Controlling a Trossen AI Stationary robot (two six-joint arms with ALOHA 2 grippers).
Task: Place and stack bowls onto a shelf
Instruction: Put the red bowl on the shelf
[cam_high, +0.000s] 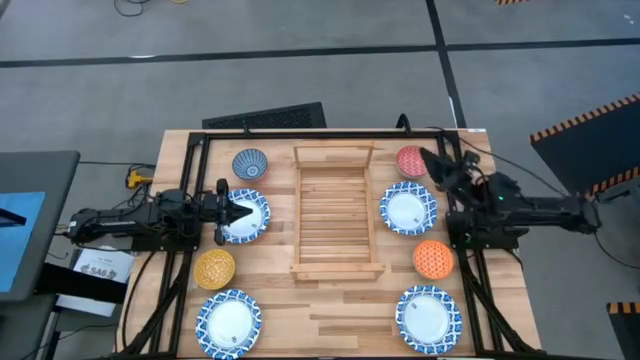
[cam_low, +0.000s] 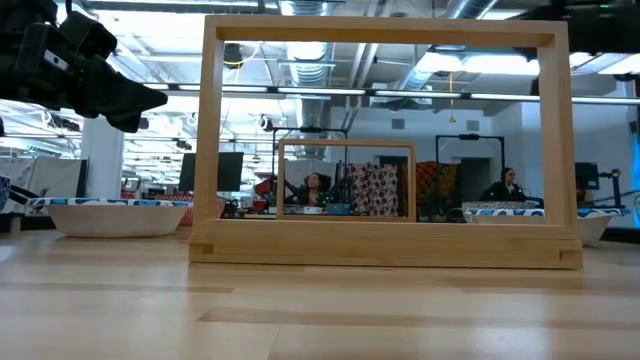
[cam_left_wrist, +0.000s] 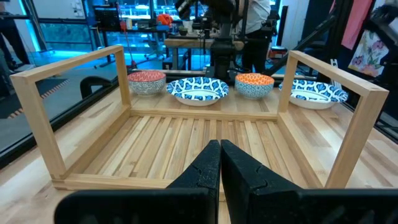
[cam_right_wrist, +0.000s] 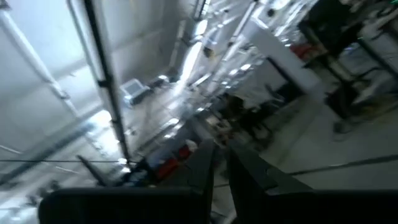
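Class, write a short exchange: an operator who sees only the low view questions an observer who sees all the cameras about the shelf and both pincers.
Operator: Is any bowl on the shelf?
Observer: No bowl lies on the shelf; its slats show bare from above.
Operator: Where are the pincers?
Observer: The left pincer is shut above the wide bowl left of the shelf. The right pincer is beside the red bowl, pointing upward.
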